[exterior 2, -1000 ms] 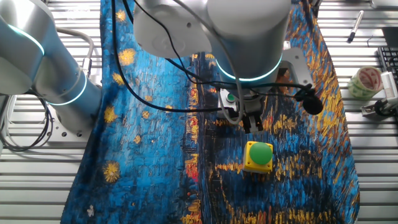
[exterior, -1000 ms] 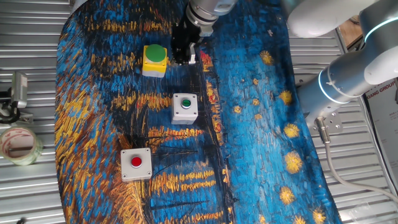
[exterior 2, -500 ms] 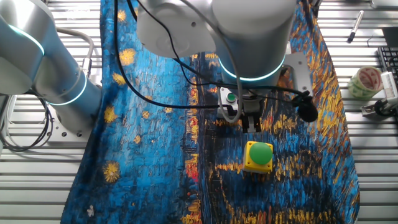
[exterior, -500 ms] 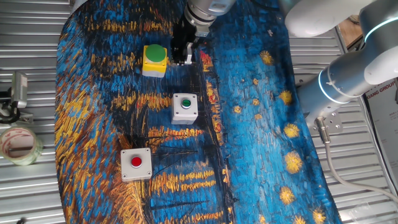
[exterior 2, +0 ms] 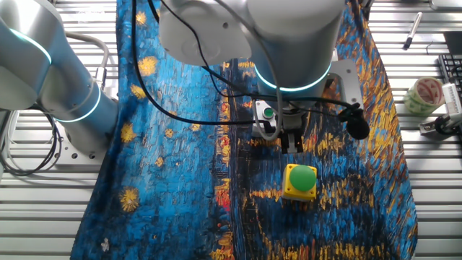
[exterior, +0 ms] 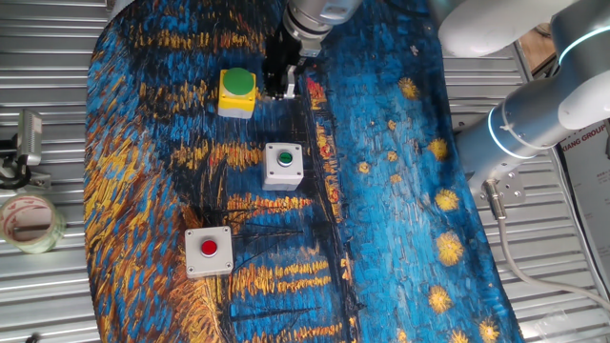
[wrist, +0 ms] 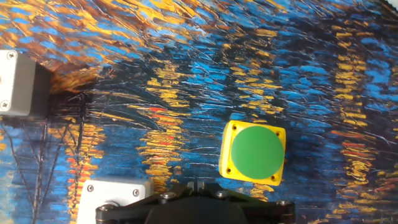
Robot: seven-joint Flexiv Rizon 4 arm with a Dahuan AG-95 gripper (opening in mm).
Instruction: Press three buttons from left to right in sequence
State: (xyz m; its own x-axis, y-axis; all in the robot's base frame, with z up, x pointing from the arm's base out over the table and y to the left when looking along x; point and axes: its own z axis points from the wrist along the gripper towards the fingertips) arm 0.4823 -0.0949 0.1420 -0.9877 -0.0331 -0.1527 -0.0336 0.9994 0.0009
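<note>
The three buttons sit on the blue and orange painted cloth. The yellow box with a big green dome point(exterior: 236, 90) point(exterior 2: 299, 180) point(wrist: 256, 152) is nearest my gripper. The grey-white box with a small green button point(exterior: 283, 164) point(exterior 2: 267, 114) is partly hidden behind the gripper in the other fixed view, and its corner shows in the hand view point(wrist: 115, 193). The grey-white box with a red button point(exterior: 209, 251) is farthest; its side shows in the hand view point(wrist: 18, 84). My gripper point(exterior: 277, 89) point(exterior 2: 292, 146) point(wrist: 198, 185) is shut and empty, above the cloth just beside the yellow box.
A roll of tape point(exterior: 29, 221) point(exterior 2: 424, 96) lies off the cloth on the slatted metal table point(exterior: 38, 286). A metal clip point(exterior: 27, 143) lies near it. The arm's base point(exterior: 534, 114) stands at the cloth's edge. The cloth point(exterior: 400, 219) hangs over the table.
The gripper has stayed still over the last second. The buttons have not moved.
</note>
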